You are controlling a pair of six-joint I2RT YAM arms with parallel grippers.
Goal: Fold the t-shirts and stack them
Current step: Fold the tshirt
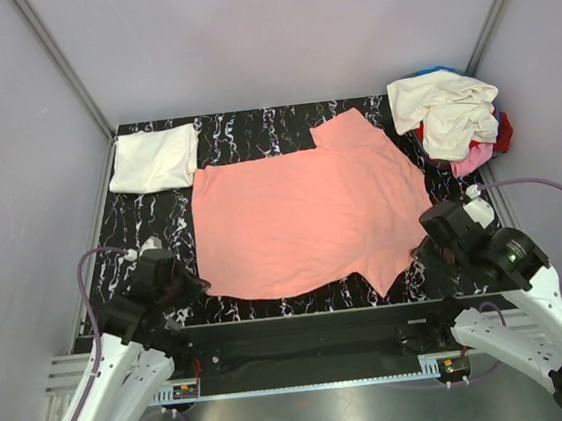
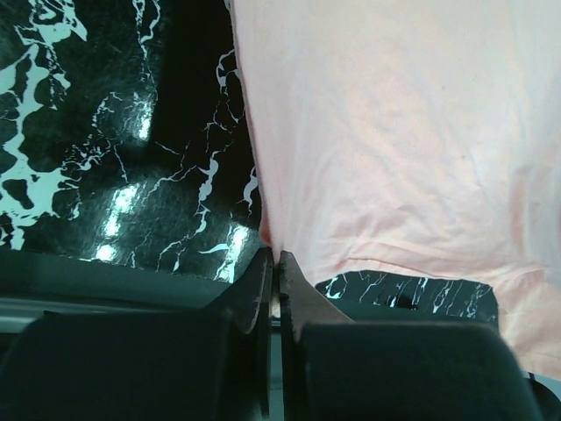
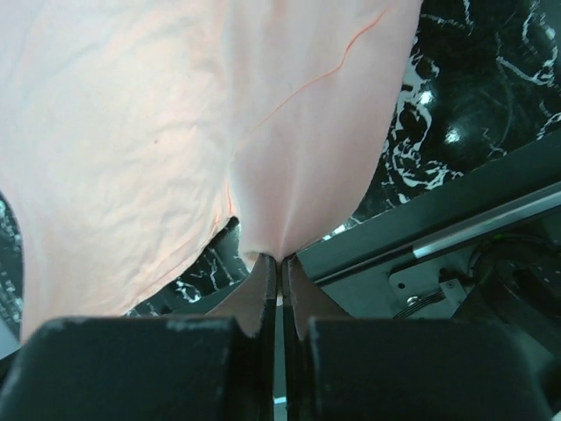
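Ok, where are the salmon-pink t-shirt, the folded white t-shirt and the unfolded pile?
salmon-pink t-shirt (image 1: 307, 218), top view, middle of its body.
white t-shirt (image 1: 155, 159), top view, centre of the fold.
pile of t-shirts (image 1: 452, 112), top view, the cream shirt on top.

We see the salmon shirt (image 1: 306, 213) spread over most of the middle of the table (image 1: 243, 134), so any low pass there runs over cloth. Bare table shows in a strip along the far edge and in a band down the left edge. The folded white shirt (image 1: 155, 158) fills the far left corner, just beside the spread one. The heap of shirts (image 1: 452, 117) stands highest, in the far right corner. At the near edge, the left gripper (image 2: 273, 256) pinches a corner of the hem and the right gripper (image 3: 280, 257) pinches the shirt at the shoulder, and the rail (image 1: 306, 354) between them is open. Walls (image 1: 18, 198) close 3 sides.
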